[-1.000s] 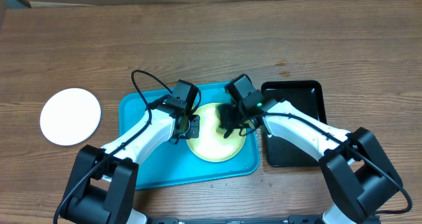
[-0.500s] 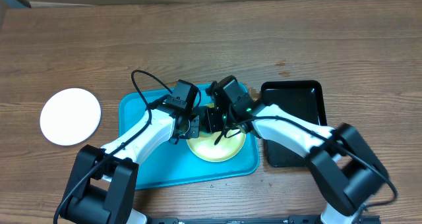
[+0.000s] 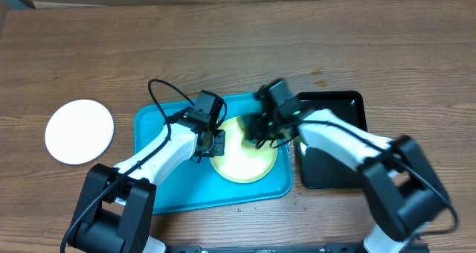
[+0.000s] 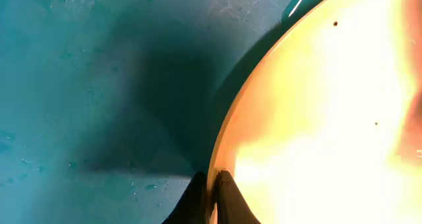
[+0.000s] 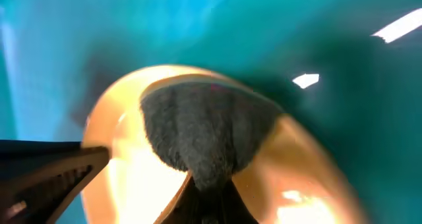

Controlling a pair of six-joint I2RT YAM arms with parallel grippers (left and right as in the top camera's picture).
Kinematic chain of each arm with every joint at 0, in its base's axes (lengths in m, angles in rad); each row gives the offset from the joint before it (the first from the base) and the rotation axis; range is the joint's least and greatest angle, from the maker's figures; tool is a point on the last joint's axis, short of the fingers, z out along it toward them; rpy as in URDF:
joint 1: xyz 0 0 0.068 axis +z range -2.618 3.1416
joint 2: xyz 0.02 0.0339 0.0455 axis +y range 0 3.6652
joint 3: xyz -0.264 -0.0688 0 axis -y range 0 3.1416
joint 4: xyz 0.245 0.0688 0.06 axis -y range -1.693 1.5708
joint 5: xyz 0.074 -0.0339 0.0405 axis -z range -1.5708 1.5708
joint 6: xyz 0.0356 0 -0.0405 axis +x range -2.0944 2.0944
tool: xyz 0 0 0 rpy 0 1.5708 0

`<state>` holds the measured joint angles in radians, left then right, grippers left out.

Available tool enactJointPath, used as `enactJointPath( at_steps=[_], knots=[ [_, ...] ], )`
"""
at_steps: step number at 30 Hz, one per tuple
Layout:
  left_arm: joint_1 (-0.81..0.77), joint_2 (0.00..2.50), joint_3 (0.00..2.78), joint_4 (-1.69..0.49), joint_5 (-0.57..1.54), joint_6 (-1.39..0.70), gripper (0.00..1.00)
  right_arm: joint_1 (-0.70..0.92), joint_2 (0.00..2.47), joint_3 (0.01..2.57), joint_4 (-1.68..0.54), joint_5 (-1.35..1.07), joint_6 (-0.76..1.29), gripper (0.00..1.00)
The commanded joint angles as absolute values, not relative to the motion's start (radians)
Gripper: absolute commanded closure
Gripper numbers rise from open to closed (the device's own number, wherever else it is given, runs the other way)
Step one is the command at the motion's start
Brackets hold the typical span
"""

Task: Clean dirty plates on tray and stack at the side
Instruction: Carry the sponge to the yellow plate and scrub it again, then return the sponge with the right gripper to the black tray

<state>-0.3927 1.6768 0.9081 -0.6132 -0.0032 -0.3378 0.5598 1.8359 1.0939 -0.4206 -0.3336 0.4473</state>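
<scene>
Now the right gripper (image 3: 262, 130), clamped on a grey cloth (image 5: 204, 135), presses at about 1 o'clock on the yellow-green plate (image 3: 242, 162). A moment ago it was near 11 o'clock, so it has swept back across the top. The left gripper (image 4: 211, 184) has not moved and is pinched shut on the plate's rim at 9 o'clock, pinning it in the blue tray (image 3: 160, 186). Since 2 dark specks (image 4: 335, 23) remain, wiping looks unfinished. 1 white plate (image 3: 79, 131) lies on the table at 9 o'clock from the tray.
</scene>
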Motion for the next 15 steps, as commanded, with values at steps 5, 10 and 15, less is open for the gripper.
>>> enactJointPath(
  at_steps=[5,10,15],
  knots=[
    [-0.393,1.706,0.896,-0.628,-0.036,-0.328,0.96,0.474,1.53,1.142,-0.59,-0.333,0.358,0.96],
    [-0.393,1.705,0.897,-0.628,-0.036,-0.328,0.96,0.361,1.439,1.141,-0.799,-0.167,0.358,0.96],
    [-0.393,1.702,0.956,-0.701,-0.116,-0.34,0.96,0.22,1.45,1.119,-0.915,-0.012,0.358,0.96]
  ],
)
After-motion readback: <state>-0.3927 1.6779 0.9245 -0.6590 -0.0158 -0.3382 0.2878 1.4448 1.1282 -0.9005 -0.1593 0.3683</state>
